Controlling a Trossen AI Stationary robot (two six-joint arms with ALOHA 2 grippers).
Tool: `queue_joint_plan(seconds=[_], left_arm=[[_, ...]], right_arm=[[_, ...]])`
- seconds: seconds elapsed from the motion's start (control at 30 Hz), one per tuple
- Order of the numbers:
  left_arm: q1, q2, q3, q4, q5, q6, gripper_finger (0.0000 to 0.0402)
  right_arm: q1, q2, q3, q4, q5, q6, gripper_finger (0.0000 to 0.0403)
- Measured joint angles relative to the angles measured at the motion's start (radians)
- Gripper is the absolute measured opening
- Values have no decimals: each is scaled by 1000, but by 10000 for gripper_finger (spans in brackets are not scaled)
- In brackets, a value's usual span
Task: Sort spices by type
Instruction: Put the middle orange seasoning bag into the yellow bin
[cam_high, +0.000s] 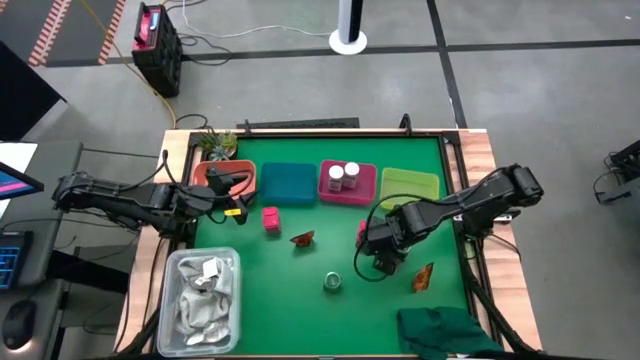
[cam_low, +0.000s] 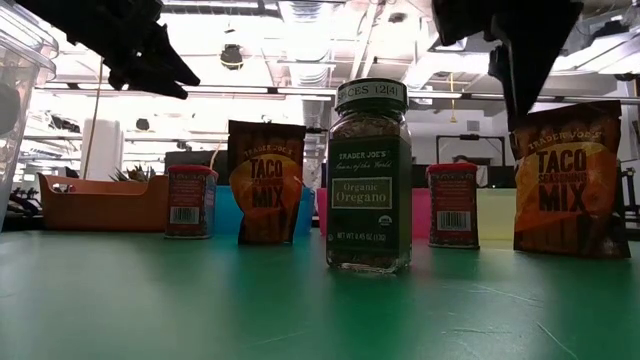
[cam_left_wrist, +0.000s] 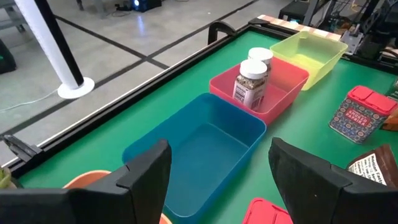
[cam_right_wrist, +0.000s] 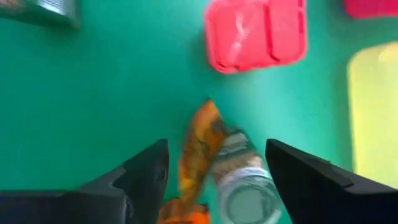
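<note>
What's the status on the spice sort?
Left tool open beside blue bin. Right tool open above oregano jar. Two jars in pink bin. Nothing blocking.

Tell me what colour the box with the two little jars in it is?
Pinkish-red. The box holding the two white-capped jars shows best in the left wrist view.

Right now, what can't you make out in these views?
- High view: one pink block is partly hidden under the right gripper; labels are too small to read.
- Right wrist view: blurred. The glass jar is cut by the bottom edge, and the foil packet print is unreadable.
- Low view: the top edge cuts off both arms.
</note>
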Motion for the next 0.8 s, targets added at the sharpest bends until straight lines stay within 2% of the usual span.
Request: queue_joint_plan(seconds=[0.17,0.27,0.37,0.53,0.57,0.8], left_arm=[[0,0,0,0,0,1,256],[0,0,0,0,0,1,256],[0,0,0,0,0,12,256],[0,0,0,0,0,16,256],[0,0,0,0,0,16,256],[0,0,0,0,0,17,256]], right_arm=[[0,1,-47,30,0,0,258],[0,0,-50,44,9,-4,221],[-7,0,-50,57,-2,-19,163],[-7,1,-26,67,-39,-42,36],[-5,1,-10,66,-45,-52,21],[-19,0,119,-35,-43,-105,22]])
